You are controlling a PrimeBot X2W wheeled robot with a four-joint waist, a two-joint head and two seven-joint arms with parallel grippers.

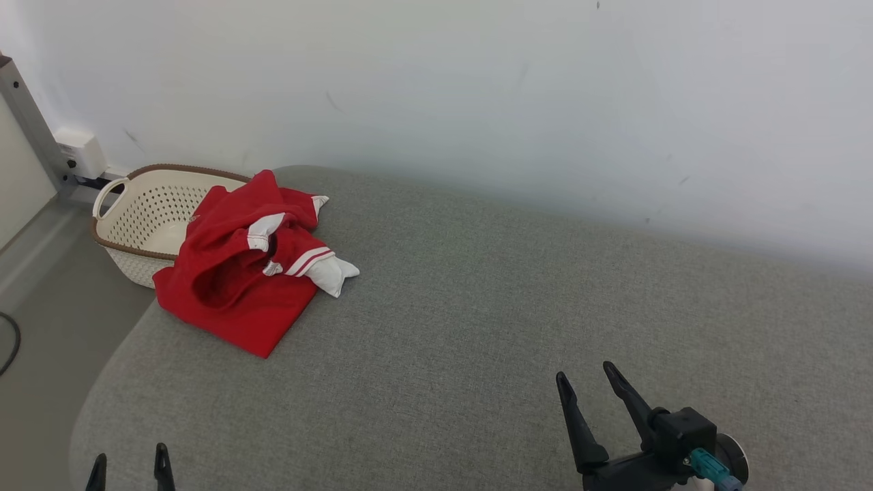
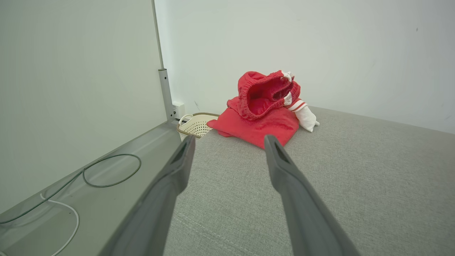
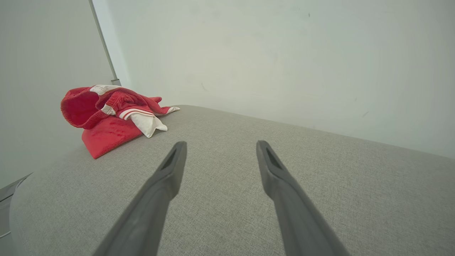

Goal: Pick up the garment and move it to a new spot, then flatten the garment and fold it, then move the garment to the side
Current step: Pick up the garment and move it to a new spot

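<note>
A crumpled red garment (image 1: 232,286) with white trim lies in a heap at the far left corner of a tabletop (image 1: 477,307) covered in grey fabric. Just beside it, off the tabletop's edge, stands a cream perforated basket (image 1: 146,218). The left tool (image 1: 129,453) is at the near left edge, its two dark fingers spread apart and empty. The right tool (image 1: 584,372) is at the near right, also spread wide, holding nothing. Both are well apart from the garment
</note>
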